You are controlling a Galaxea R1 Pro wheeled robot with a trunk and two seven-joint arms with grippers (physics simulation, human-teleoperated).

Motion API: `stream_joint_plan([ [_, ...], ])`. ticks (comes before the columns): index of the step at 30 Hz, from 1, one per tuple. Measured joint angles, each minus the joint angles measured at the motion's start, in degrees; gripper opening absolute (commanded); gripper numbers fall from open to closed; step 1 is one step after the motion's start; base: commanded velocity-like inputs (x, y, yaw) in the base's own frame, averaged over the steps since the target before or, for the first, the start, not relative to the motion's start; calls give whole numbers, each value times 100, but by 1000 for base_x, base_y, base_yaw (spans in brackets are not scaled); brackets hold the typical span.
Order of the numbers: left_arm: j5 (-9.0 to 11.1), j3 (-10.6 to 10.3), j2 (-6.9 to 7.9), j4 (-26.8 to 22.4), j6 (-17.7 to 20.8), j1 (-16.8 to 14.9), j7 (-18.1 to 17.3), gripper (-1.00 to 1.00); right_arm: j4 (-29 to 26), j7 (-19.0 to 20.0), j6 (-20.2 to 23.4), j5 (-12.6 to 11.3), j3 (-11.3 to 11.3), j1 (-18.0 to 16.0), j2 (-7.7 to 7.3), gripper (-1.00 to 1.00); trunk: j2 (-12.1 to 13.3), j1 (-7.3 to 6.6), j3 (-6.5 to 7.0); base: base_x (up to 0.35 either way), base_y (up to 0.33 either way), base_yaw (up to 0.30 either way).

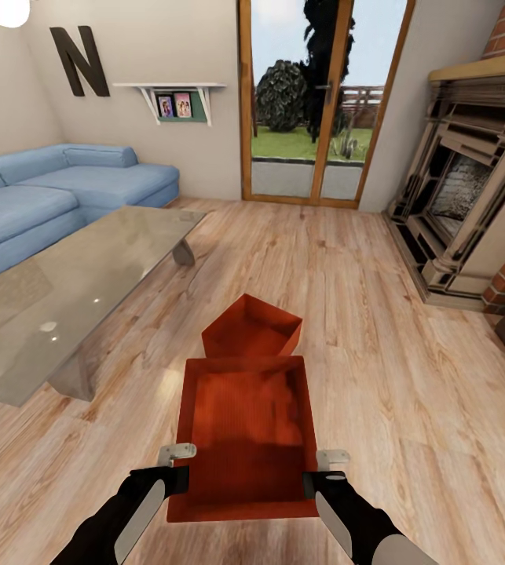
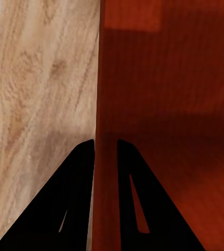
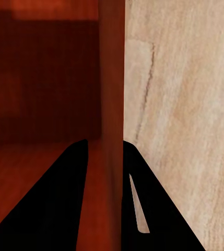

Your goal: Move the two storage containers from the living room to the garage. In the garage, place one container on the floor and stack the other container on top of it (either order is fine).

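In the lower centre of the head view, the near storage container (image 1: 246,439) is held by both arms, open top up, its long axis running straight away from the camera toward the glass doors (image 1: 315,102) at upper centre. The left gripper (image 1: 175,463) is clamped over the container's left wall, one finger (image 2: 75,204) outside and one inside; the right gripper (image 1: 327,468) grips the right wall likewise. Just beyond, the second storage container (image 1: 254,328) sits on the light wood floor (image 1: 378,329), turned diagonally with a corner pointing away. A glass coffee table (image 1: 71,298) and blue sofa (image 1: 48,196) fill the left, a brick fireplace (image 1: 472,204) the right.
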Motion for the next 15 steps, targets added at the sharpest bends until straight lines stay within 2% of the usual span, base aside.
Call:
stream_joint_plan([
  [15,15,3,-2,9,-11,1,-1,-100,1,-3,-3,-9,7,0,-2,-100,0,0,1,0,0,0],
])
